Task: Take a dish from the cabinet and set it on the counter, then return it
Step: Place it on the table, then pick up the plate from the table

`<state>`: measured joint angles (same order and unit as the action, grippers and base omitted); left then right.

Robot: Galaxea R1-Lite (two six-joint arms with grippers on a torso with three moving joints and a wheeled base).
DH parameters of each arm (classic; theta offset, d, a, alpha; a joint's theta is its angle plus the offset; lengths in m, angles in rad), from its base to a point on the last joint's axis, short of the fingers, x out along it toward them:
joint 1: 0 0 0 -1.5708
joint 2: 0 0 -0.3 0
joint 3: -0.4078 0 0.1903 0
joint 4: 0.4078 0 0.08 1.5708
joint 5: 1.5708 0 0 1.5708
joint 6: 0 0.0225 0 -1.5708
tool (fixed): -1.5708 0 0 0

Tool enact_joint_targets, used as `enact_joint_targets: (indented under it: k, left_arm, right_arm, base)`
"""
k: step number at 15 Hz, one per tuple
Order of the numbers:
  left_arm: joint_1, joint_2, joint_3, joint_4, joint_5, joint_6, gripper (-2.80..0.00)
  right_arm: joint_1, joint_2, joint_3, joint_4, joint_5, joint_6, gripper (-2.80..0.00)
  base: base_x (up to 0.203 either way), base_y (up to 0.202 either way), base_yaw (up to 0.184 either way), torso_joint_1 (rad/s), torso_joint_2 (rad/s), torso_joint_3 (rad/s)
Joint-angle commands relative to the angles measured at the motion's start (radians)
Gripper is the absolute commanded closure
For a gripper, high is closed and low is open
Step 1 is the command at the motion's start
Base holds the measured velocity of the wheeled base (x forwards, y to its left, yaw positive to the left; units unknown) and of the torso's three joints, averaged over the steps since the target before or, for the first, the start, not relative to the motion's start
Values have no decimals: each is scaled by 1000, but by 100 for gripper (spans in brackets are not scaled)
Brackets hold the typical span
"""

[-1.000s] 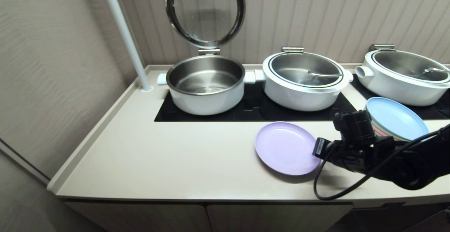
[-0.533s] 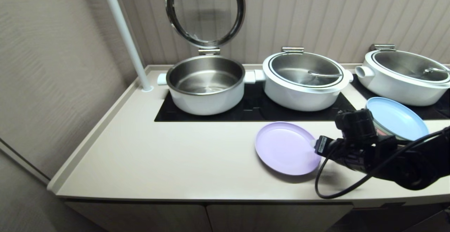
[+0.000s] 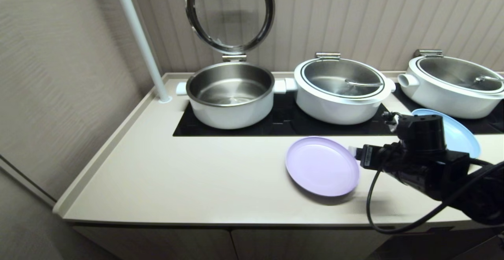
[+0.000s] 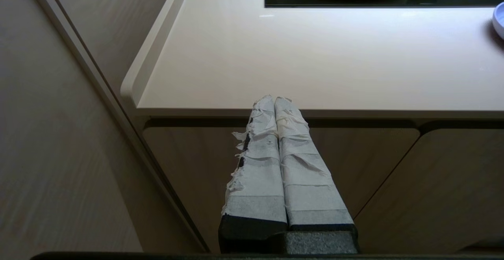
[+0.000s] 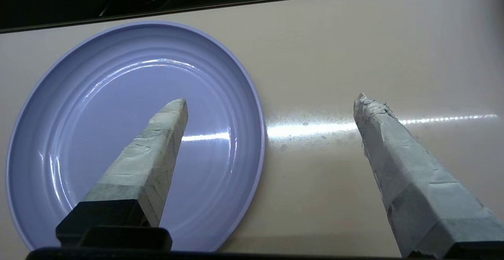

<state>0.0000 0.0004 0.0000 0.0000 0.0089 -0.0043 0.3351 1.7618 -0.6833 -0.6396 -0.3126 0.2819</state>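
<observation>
Dish (image 3: 322,166): lavender plate, lay flat on the counter (image 3: 189,173), just beyond the right gripper's tips, touched by neither finger.
Right gripper (image 5: 271,106): released, taped fingers (image 5: 157,142) spread wide; one finger hung over the plate's inside, the other over bare countertop beside the rim; nothing held.
Right arm (image 3: 429,165): reached in low over the counter's near edge, black cable looped beneath it.
Left gripper (image 4: 275,104): clenched, taped fingers pressed together, empty; parked below counter height, tips pointed at the counter's front edge, well apart from the dish.
Cabinet (image 4: 378,165): doors seen shut, directly under the counter and behind the left gripper's tips.
Blue plate (image 3: 460,134): partly hidden behind the right wrist, on the far side of it from the lavender plate.
Cooktop (image 3: 283,124): black glass panel, farther out than the right gripper, past the dish.
Open pot (image 3: 230,94): white, steel-lined, on the cooktop, glass lid (image 3: 229,12) hinged upright.
Lidded pots: one (image 3: 340,90) straight beyond the gripper, another (image 3: 453,84) off to its outer side.
White pole (image 3: 139,39): rose from the counter's far corner, well apart from both grippers.
</observation>
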Motion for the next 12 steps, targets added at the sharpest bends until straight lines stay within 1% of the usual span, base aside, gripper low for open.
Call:
enact_joint_targets:
  k: [1, 2, 3, 4, 5, 8, 10, 12]
  left_arm:
    - [0, 0, 0, 0, 0, 0, 0]
    - [0, 0, 0, 0, 0, 0, 0]
    - [0, 0, 0, 0, 0, 0, 0]
    - [0, 0, 0, 0, 0, 0, 0]
    - [0, 0, 0, 0, 0, 0, 0]
    - [0, 0, 0, 0, 0, 0, 0]
    - [0, 0, 0, 0, 0, 0, 0]
    - [0, 0, 0, 0, 0, 0, 0]
  right_arm:
    - [-1, -44, 32, -26, -2, -34, -280]
    - [-1, -60, 53, -36, -2, -52, -280]
    - [-1, -74, 71, -42, -13, -64, -143]
    - [1, -84, 83, -43, -46, -69, 0]
    - [1, -93, 94, -43, -66, -70, 0]
    - [0, -157, 130, -44, -72, -89, 0]
    - [-1, -219, 166, -49, -77, -108, 0]
    - [-1, -295, 205, -54, -100, -112, 0]
  base:
    - [0, 0, 0, 0, 0, 0]
    - [0, 0, 0, 0, 0, 0]
    - [0, 0, 0, 0, 0, 0]
    - [0, 0, 0, 0, 0, 0]
    - [0, 0, 0, 0, 0, 0]
    - [0, 0, 0, 0, 0, 0]
    - [0, 0, 0, 0, 0, 0]
    - [0, 0, 0, 0, 0, 0]
